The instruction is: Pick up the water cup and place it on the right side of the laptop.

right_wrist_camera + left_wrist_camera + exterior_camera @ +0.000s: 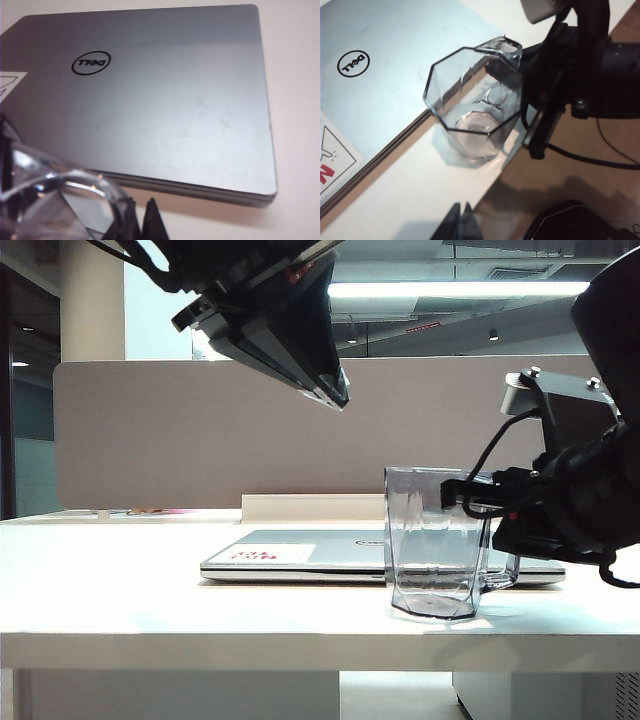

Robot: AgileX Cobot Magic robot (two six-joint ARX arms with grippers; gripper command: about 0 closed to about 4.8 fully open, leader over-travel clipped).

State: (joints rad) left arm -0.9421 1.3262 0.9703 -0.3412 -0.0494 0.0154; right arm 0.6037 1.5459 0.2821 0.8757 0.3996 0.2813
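The water cup [430, 550], clear and faceted with a loop handle, stands on the white table just in front of the laptop [300, 555], near its right end. My right gripper [450, 495] reaches in from the right and is shut on the cup's handle. In the right wrist view the cup [45, 200] curves into the gripper [141, 205], with the laptop [160, 100] lid beyond. My left gripper [338, 398] hangs high above the laptop, shut and empty. Its own view looks down on the cup [470, 115], the laptop [385, 75] and its tips [462, 207].
A grey partition [200, 420] runs along the back of the table [100, 580]. The table's front edge lies close to the cup's base. A black cable [495, 455] loops off the right arm. A dark object [570, 225] sits below the table edge.
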